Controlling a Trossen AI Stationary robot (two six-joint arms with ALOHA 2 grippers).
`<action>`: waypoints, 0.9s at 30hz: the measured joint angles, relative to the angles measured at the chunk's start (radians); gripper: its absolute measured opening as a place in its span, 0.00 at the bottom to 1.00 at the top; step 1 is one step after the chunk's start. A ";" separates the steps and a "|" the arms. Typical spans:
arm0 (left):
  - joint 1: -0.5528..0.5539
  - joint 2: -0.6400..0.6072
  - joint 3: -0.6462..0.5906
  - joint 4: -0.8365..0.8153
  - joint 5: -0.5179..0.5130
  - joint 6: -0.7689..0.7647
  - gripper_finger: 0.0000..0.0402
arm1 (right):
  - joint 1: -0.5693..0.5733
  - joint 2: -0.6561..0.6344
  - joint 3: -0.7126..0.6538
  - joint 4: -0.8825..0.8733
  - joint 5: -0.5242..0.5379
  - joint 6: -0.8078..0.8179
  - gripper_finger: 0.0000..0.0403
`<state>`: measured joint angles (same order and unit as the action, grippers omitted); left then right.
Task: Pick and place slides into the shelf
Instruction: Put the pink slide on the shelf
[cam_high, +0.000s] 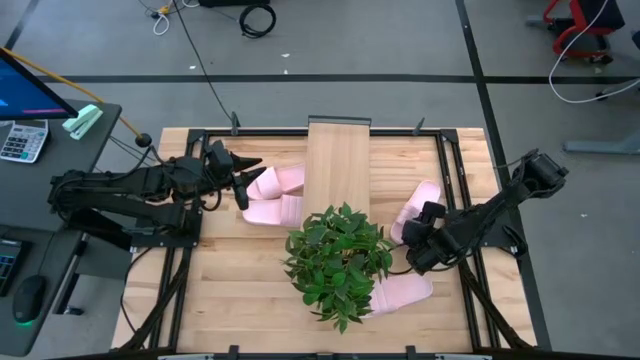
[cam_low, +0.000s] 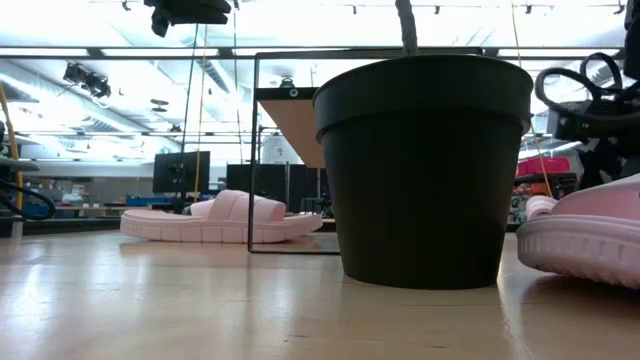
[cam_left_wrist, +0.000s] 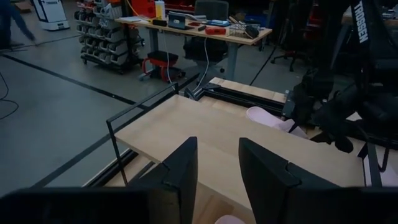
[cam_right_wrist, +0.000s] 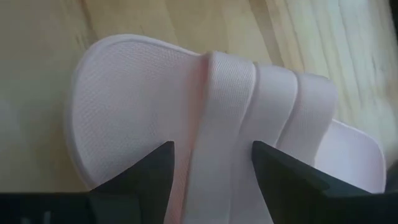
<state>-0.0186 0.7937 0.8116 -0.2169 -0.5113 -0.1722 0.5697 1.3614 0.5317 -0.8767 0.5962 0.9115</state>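
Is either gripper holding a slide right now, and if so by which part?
Neither. The right gripper straddles a slide's strap, fingers open. The left gripper is empty to the left of the shelf.

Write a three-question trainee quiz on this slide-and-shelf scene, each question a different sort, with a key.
1. True or false: a slide already lies on top of the shelf.
2. Multiple choice: what stands on the table in front of the shelf? A) a potted plant B) a cardboard box C) a toolbox
3. Fill in: the right gripper has its open fingers on either side of a slide's ____.

Key
1. False. The shelf top is bare; two slides lie to its left, near the left gripper, and two to its right.
2. A, the potted plant.
3. Strap.
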 joint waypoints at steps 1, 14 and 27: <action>0.000 0.000 0.000 0.000 0.000 0.000 0.31 | 0.000 0.011 0.009 -0.012 0.007 0.010 0.54; 0.000 0.000 0.000 -0.019 0.000 0.000 0.29 | 0.000 0.033 0.053 -0.110 0.027 0.140 0.30; 0.000 0.000 0.000 -0.029 0.000 0.000 0.28 | 0.000 -0.035 0.053 -0.184 -0.073 0.203 0.02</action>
<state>-0.0188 0.7939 0.8116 -0.2459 -0.5111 -0.1726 0.5694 1.3261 0.5849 -1.0609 0.5237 1.1142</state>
